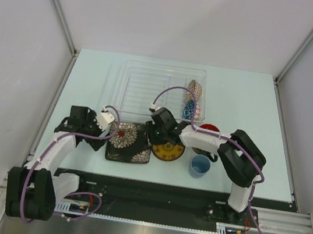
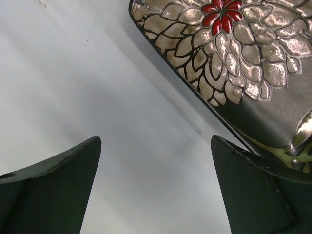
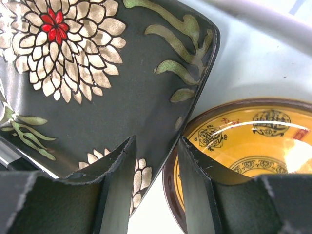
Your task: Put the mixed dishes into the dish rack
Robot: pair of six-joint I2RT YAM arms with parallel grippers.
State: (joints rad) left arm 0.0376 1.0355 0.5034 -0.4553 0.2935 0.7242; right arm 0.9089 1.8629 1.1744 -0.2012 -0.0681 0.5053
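Note:
The black square floral plate lies on the table in front of the clear dish rack. My right gripper is part open over the plate's right rim, one finger on the top face and the other against the outer edge. The yellow saucer sits just right of that rim. At the plate's left edge my left gripper stands wide open with only table between its fingers, and the plate lies beside its right finger. The beige bowl and the blue bowl stand on edge in the rack.
A dark mug with a red inside and a small light-blue cup stand to the right of the saucer, under the right arm. Grey walls enclose the table on three sides.

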